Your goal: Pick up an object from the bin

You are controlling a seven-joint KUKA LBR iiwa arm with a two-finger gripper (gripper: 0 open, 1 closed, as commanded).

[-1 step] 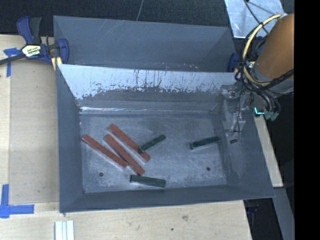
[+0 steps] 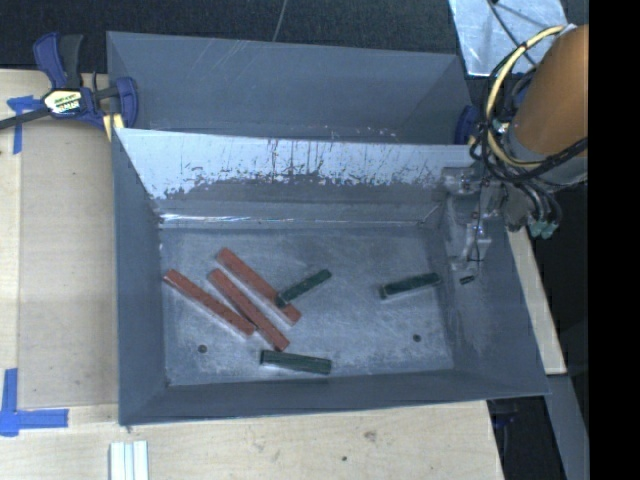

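Grey bin wall (image 2: 495, 318) stands beside the hand (image 2: 468, 266).

Arm w/ orange cover (image 2: 553, 93) in from right, end effector (image 2: 468, 260) pointing down, low.

Grey metal bin (image 2: 290, 88), matt, its back wall scratched and worn; reddish-brown sticks (image 2: 245, 293) look dull, dark green sticks (image 2: 408, 287) faintly shiny.

three reddish-brown bars (image 2: 247, 309) lay close together on the left of the bin (image 2: 300, 98) floor, all slanting down to the right. a dark green stick (image 2: 303, 286) rested at the uppermost bar's lower end, and a second dark green stick (image 2: 296, 363) lay near the front wall, just below the bars.
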